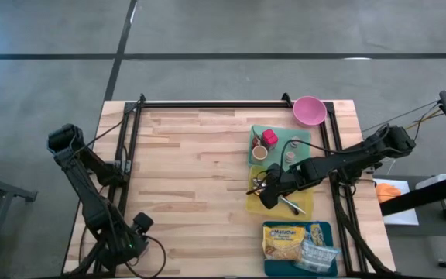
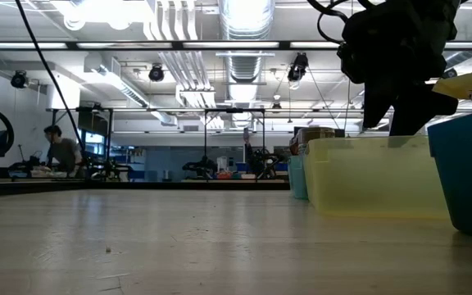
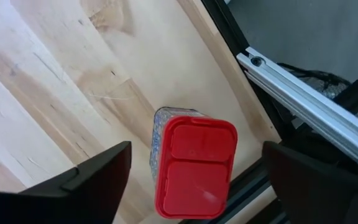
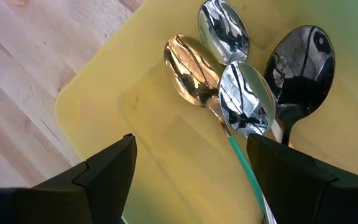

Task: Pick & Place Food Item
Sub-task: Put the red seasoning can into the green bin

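Observation:
A small jar with a red flip lid (image 3: 194, 165) stands upright on its base on the wooden table, by the metal rail at the table's near left corner. My left gripper (image 3: 196, 149) hangs open over it, pointing steeply down, one finger on either side of the jar and apart from it. In the high view this gripper (image 1: 134, 236) hides the jar. My right gripper (image 4: 190, 142) stands open above the yellow tray (image 4: 104, 93), next to several spoons (image 4: 244, 93), with nothing between its fingers.
At the table's right side stand a green tray (image 1: 300, 138) with a red-lidded jar and small cups, the yellow tray (image 1: 252, 203), and a teal tray (image 1: 327, 227) with a noodle packet (image 1: 289, 239) and a clear bag. A pink bowl (image 1: 309, 110) sits at the far right.

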`<control>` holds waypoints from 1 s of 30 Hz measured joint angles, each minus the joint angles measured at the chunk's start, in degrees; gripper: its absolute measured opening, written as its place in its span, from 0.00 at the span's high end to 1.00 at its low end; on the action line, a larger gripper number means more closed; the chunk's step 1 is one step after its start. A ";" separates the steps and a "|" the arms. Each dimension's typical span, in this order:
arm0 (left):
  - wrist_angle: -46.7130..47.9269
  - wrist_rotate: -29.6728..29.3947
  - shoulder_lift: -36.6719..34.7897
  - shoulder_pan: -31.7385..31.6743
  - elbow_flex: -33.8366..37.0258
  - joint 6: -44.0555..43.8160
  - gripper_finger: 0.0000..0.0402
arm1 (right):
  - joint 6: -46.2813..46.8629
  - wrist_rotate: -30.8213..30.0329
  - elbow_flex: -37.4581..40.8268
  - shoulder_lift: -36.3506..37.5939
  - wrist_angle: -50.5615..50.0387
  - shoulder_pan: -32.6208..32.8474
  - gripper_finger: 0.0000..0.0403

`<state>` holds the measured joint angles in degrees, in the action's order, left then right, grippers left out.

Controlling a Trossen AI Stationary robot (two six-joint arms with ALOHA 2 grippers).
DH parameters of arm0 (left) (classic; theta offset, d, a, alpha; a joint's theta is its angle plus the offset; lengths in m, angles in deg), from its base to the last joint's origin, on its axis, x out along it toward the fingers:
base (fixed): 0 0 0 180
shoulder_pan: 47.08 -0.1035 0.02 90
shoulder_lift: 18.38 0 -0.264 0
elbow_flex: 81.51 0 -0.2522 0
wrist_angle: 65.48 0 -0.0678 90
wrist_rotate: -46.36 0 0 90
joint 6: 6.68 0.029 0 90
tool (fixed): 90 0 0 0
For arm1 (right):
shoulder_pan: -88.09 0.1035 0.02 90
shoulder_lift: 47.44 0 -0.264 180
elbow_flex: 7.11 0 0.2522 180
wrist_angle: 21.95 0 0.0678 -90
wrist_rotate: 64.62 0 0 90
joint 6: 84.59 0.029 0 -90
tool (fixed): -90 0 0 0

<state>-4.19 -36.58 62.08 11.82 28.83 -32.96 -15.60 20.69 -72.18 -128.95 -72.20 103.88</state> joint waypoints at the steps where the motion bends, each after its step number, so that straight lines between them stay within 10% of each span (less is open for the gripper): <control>1: 0.00 0.02 0.00 0.00 0.00 -0.86 0.10 | -0.08 0.00 0.00 0.00 0.00 0.00 0.25; 30: -0.85 -2.99 2.42 3.94 0.81 3.62 0.22 | -1.77 0.04 0.00 -0.01 -0.02 0.07 0.25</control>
<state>-5.04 -39.58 64.51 15.76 29.64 -29.34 -17.37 20.73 -72.18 -128.96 -72.23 103.95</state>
